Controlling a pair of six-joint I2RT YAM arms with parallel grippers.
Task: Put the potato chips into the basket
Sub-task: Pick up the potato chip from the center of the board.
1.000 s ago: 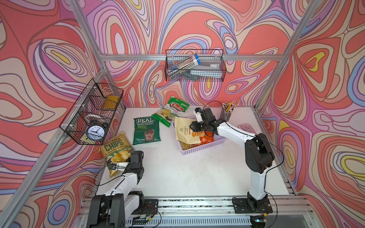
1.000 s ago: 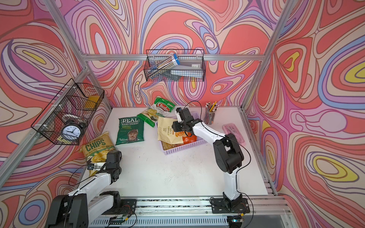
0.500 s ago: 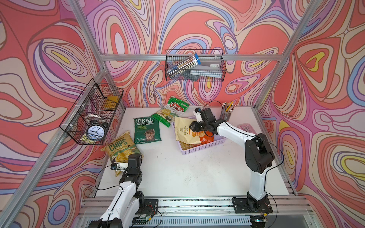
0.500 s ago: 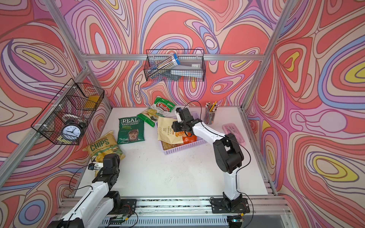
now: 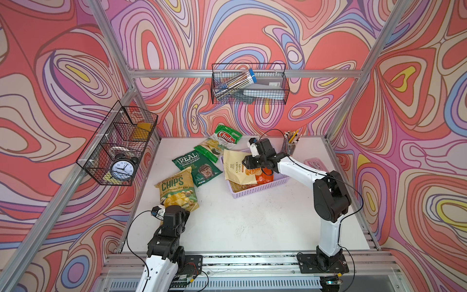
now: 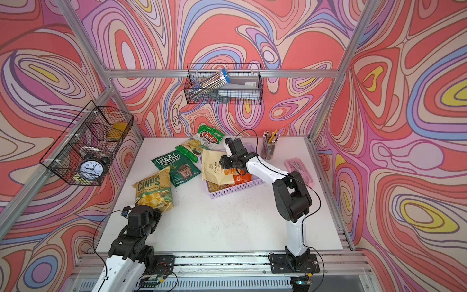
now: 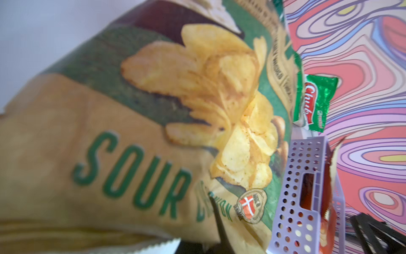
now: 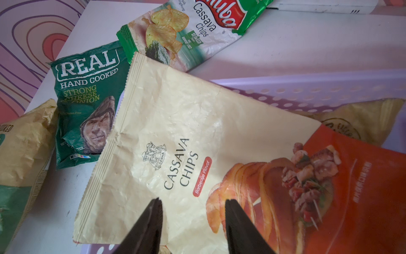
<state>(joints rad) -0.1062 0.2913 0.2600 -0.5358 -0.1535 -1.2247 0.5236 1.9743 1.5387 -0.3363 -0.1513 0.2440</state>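
My left gripper [image 5: 177, 206] is shut on the bottom edge of the yellow-green CHIPS bag [image 5: 177, 188], which fills the left wrist view [image 7: 153, 132]; one dark finger [image 7: 217, 217] presses on its front. The lilac basket [image 5: 260, 190] [image 6: 236, 189] holds the cream-orange Cassava Chips bag [image 5: 240, 168] [image 8: 186, 136], which overhangs the rim, with a yellowish bag [image 8: 362, 118] under it. My right gripper [image 8: 191, 203] [image 5: 246, 161] hovers open just above the Cassava bag. The dark green REAL bag [image 5: 198, 166] and the bright green Chuba bag [image 5: 223, 140] lie on the table left of the basket.
A pencil cup [image 5: 292, 142] and a pink case [image 5: 316, 164] stand at the back right. A black wire basket with an alarm clock [image 5: 118, 149] hangs on the left wall, another [image 5: 249, 86] on the back wall. Aluminium frame posts border the white table [image 5: 252, 222].
My left gripper closed on the CHIPS bag's lower edge and the arm rose, pulling the bag rightward, away from the left wall. The right arm has not moved.
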